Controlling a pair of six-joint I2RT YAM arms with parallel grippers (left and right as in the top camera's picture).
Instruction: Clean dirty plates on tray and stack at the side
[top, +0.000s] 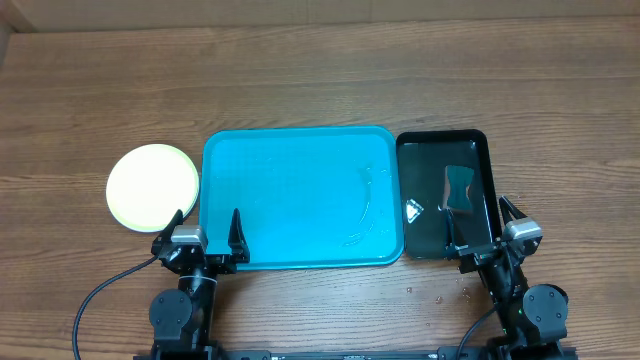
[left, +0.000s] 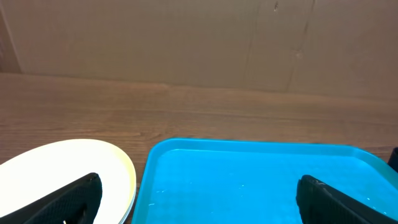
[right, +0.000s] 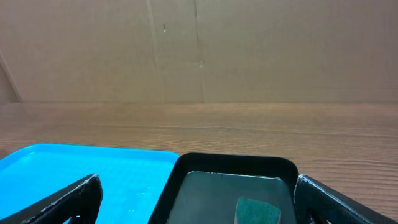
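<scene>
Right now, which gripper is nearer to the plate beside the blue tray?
Left. The left gripper is open at the plate's near-right edge. The right gripper is open on the far side of the blue tray, at the black tray.

Tray (top: 300, 200) turquoise-blue, plain. Top plate (top: 152, 186) whitish w/ yellow-green rim. Small tray (top: 425, 165) black; sponge (right: 258, 211) dk green. Table (top: 300, 80) brown, wood-grain.
</scene>
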